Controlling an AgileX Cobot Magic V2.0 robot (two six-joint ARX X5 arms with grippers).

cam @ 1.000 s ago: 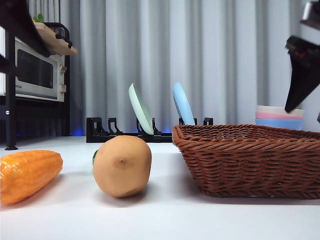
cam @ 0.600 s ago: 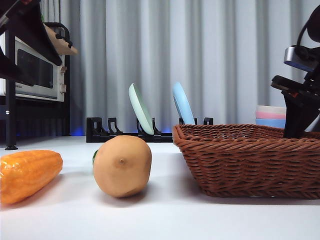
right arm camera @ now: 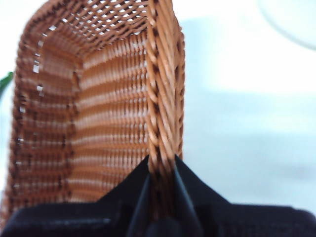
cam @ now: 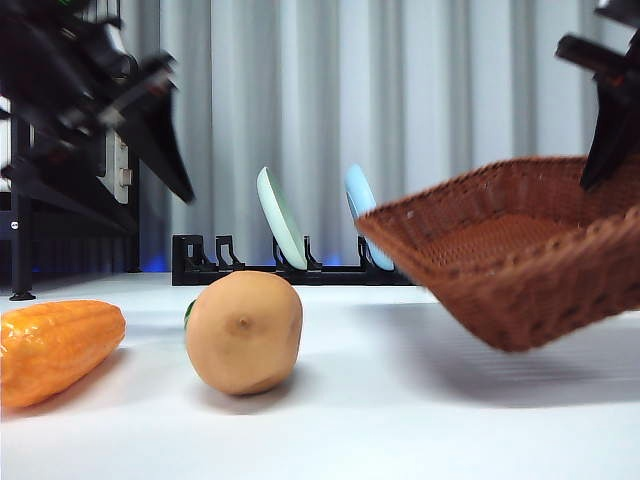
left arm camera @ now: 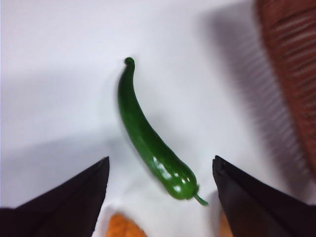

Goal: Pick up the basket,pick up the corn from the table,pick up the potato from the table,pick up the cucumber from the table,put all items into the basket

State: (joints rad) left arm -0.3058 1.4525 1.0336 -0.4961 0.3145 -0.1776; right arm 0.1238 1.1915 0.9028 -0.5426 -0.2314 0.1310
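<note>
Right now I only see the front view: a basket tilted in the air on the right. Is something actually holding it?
Observer: Yes. The right gripper is shut on the basket, pinching its braided rim.
Operator: And that dark arm on the left?
Observer: That's the left gripper, jaws open, above a green cucumber lying on the table.
Operator: I barely see a cucumber.
Observer: The potato hides nearly all of it from the front.

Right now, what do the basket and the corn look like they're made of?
The basket, clamped at its rim by the right gripper, looks like dark reddish-brown woven wicker: visible strands, braided rim. The corn looks like glossy orange plastic, judging by its shiny ribbed surface, probably a replica.
</note>
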